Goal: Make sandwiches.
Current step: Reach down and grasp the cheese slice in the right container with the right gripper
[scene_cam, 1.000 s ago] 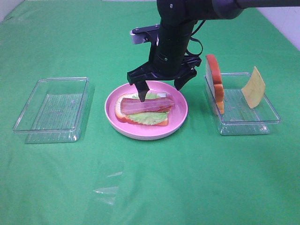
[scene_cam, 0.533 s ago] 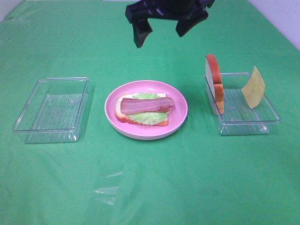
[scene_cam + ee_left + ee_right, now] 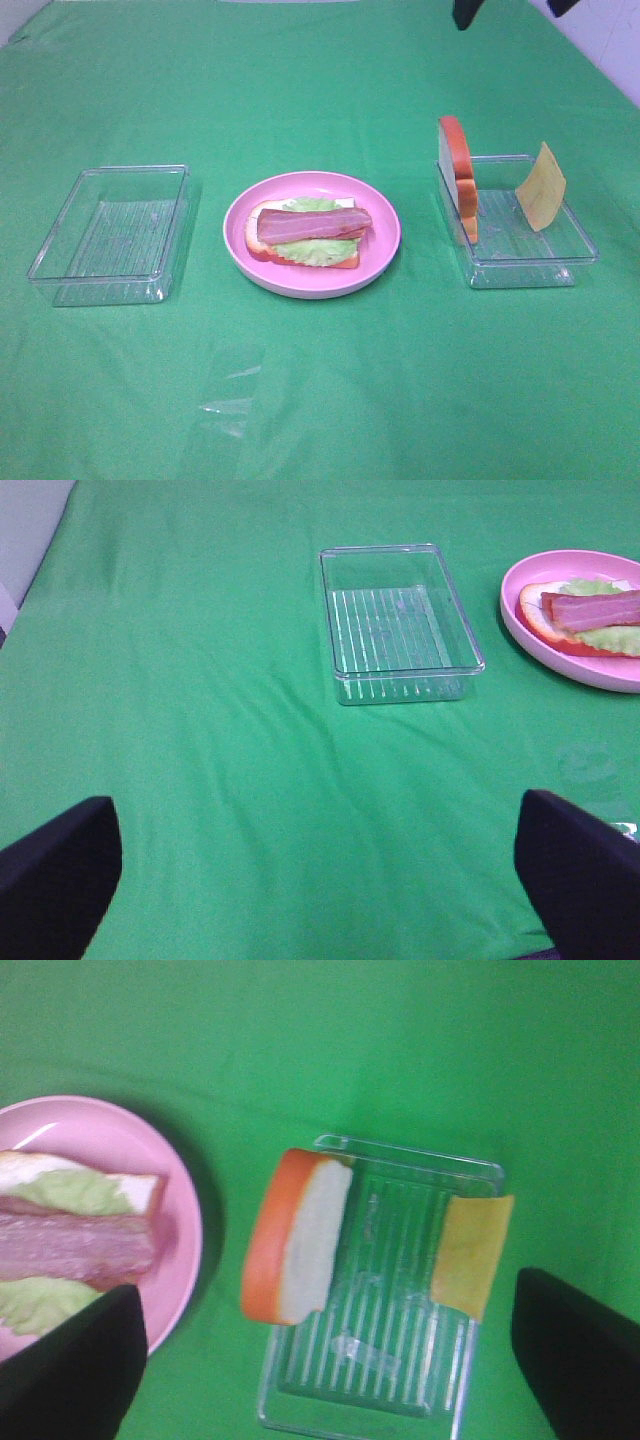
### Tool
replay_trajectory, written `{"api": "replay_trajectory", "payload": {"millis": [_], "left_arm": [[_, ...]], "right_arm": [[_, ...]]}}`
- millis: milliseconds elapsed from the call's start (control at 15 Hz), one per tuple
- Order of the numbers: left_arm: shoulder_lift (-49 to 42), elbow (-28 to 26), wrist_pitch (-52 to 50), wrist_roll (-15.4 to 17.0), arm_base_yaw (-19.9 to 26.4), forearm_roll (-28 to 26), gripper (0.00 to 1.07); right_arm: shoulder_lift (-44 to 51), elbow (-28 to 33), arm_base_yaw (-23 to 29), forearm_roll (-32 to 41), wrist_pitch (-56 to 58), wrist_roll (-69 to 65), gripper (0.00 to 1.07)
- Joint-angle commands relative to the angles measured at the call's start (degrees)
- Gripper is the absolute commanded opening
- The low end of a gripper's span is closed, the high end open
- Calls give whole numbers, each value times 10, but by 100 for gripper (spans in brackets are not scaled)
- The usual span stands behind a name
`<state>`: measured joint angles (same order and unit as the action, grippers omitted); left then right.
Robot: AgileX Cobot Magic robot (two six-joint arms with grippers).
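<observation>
The open sandwich lies on the pink plate (image 3: 388, 252): a bread slice (image 3: 252, 240), lettuce (image 3: 315, 251) and a bacon strip (image 3: 312, 224) on top. A second bread slice (image 3: 458, 175) stands on edge in the right clear tray (image 3: 520, 270), with a yellow cheese slice (image 3: 541, 186) leaning at its far end. My right gripper (image 3: 510, 6) is open and empty, high above and behind that tray, with only its fingertips showing at the top edge. In the right wrist view the gripper (image 3: 325, 1360) hangs over the bread (image 3: 300, 1235) and cheese (image 3: 470, 1255). My left gripper (image 3: 320, 900) is open and empty.
An empty clear tray (image 3: 110, 235) stands left of the plate and also shows in the left wrist view (image 3: 400, 620). Green cloth covers the whole table. A pale wall edge shows at the far right (image 3: 620, 50).
My right gripper has risen from just above the plate and moved up and to the right, almost out of the exterior view. The bacon stays on the lettuce.
</observation>
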<state>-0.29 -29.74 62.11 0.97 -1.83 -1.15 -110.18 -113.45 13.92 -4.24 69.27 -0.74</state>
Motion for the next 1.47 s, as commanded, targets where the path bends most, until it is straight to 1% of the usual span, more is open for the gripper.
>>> {"api": "replay_trajectory", "payload": {"millis": [67, 200, 267, 333, 467, 867, 1067, 1200, 1333, 1400, 1467], "left_arm": [[-9, 1, -6, 2, 1, 2, 102], [-9, 1, -6, 2, 1, 2, 102], [-9, 1, -6, 2, 1, 2, 102], [-9, 1, -6, 2, 1, 2, 102], [-9, 1, -6, 2, 1, 2, 102], [-9, 1, -6, 2, 1, 2, 102], [-9, 1, -6, 2, 1, 2, 102], [-9, 1, -6, 2, 1, 2, 102], [-9, 1, -6, 2, 1, 2, 102], [-9, 1, -6, 2, 1, 2, 102], [-9, 1, -6, 2, 1, 2, 102]], "right_arm": [[2, -2, -54, 2, 25, 7, 97], [-5, -2, -84, 10, 26, 7, 97], [-21, 1, -108, 18, 26, 7, 96], [-34, 3, -113, 17, 26, 7, 96], [-58, 7, -113, 15, 22, 7, 96], [-184, 9, -113, -6, -7, 7, 96], [-214, 9, -113, -7, -12, 7, 96], [-229, 9, -113, -7, -15, 7, 93], [-237, 9, -113, -7, -21, 7, 85], [-239, 9, -113, -9, -21, 7, 74], [-240, 9, -113, -22, -23, -8, 54]]}}
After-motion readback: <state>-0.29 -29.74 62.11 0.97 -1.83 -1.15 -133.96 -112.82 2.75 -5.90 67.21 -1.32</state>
